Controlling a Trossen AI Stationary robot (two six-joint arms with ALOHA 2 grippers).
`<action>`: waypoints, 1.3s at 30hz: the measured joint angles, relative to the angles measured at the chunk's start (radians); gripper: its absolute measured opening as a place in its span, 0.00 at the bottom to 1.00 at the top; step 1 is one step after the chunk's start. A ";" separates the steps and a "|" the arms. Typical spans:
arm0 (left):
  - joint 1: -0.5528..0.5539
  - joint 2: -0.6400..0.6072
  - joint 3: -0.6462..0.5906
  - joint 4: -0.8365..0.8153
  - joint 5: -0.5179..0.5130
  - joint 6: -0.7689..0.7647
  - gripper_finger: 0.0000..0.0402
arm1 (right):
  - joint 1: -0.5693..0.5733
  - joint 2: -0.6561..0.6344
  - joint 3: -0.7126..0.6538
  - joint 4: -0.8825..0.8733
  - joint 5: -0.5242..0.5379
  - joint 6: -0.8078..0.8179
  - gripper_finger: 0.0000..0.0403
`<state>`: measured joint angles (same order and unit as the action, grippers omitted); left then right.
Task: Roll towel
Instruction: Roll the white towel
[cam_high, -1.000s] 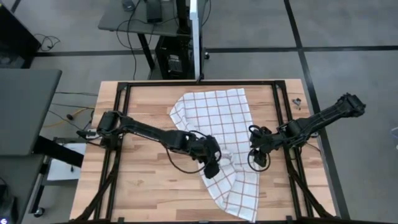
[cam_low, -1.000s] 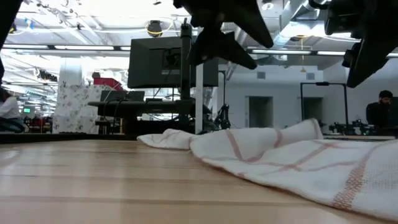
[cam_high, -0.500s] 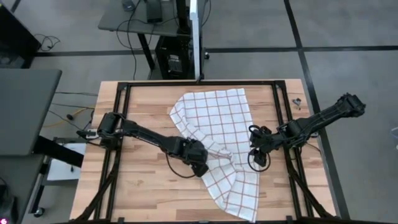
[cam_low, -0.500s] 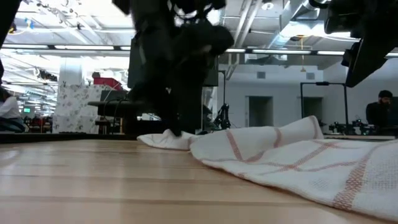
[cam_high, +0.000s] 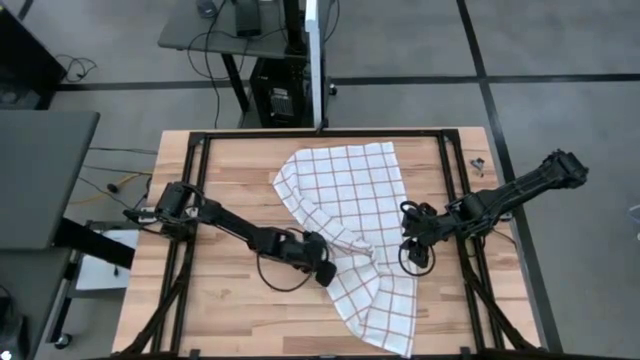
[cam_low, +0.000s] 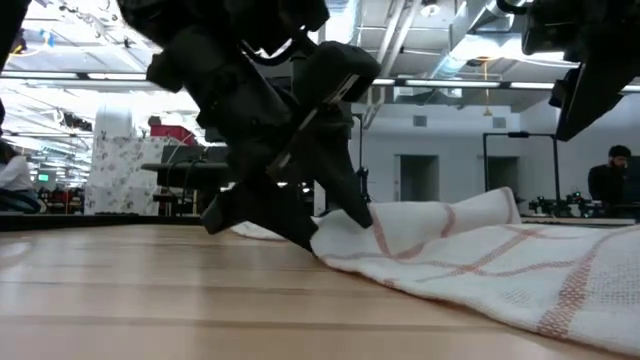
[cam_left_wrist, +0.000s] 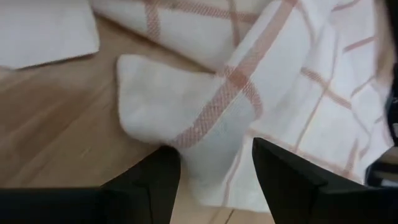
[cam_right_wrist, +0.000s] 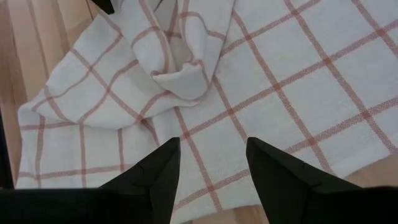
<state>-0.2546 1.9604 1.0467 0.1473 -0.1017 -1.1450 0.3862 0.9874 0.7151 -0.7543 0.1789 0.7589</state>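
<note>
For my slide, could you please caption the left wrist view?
Left gripper, jaws open, straddling a raised fold of the checked towel on the wooden table.

The towel (cam_high: 352, 215) sprawls from twelve o'clock down to five o'clock of the table (cam_high: 225, 300), blocking its middle. Bare wood lies open from seven to ten o'clock. The left gripper (cam_high: 323, 270) crowds the cloth's edge near six; the right gripper (cam_high: 413, 243) hangs at three.

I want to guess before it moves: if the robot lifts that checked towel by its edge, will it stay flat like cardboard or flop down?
Probably flop. The towel already lies in soft bumps and folds, so it looks limp. The left gripper, open at its folded edge, would likely lift only that bit while the rest drags. It looks thin, so likely light.
</note>
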 joint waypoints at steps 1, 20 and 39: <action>0.005 0.001 -0.005 0.014 -0.001 0.013 0.44 | -0.001 0.000 0.000 0.001 0.003 0.000 0.45; -0.225 -0.267 0.171 -0.304 -0.253 -0.025 0.00 | -0.012 0.162 0.000 0.387 0.006 -0.206 0.45; -0.394 -0.320 0.674 -1.063 -0.428 -0.162 0.00 | 0.051 0.570 0.007 0.596 -0.155 0.024 0.45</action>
<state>-0.6487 1.6409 1.7210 -0.9155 -0.5297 -1.3073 0.4373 1.5578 0.7225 -0.1584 0.0235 0.7828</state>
